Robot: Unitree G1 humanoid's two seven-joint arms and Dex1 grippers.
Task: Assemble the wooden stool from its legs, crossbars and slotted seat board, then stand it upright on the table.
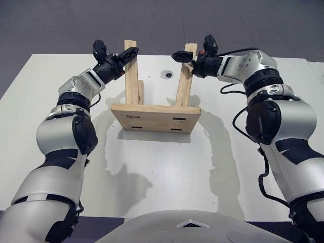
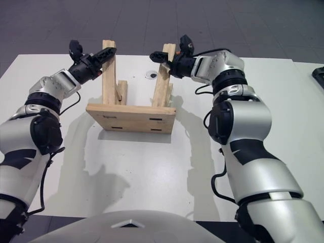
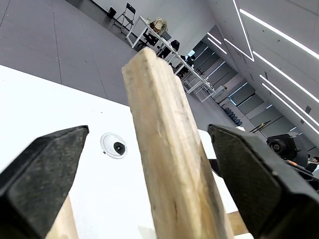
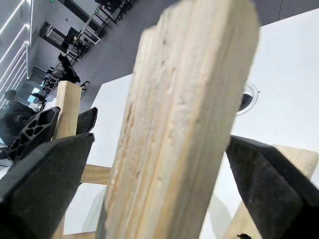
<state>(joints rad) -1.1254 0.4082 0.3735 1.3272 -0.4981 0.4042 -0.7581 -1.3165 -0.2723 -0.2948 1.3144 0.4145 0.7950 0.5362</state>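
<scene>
Seat board [image 1: 156, 118] of the stool lies near the middle of the white table [image 1: 152, 177], its slotted face turned toward the robot. Two legs rise from its far edge, so the stool is not standing upright. The left leg [image 1: 131, 76] and the right leg [image 1: 185, 78] splay slightly apart toward their far ends. A shorter wooden piece [image 1: 140, 92] sits just beside the left leg.

The left gripper [image 1: 130, 53] is at the far end of the left leg. Its fingers [image 3: 40, 174] are spread on either side of the wood, with gaps showing. The right gripper [image 1: 183, 56] straddles the far end of the right leg the same way, parted and not clamped.

A round opening [image 1: 166, 74] in the table lies between the legs, farther back.
</scene>
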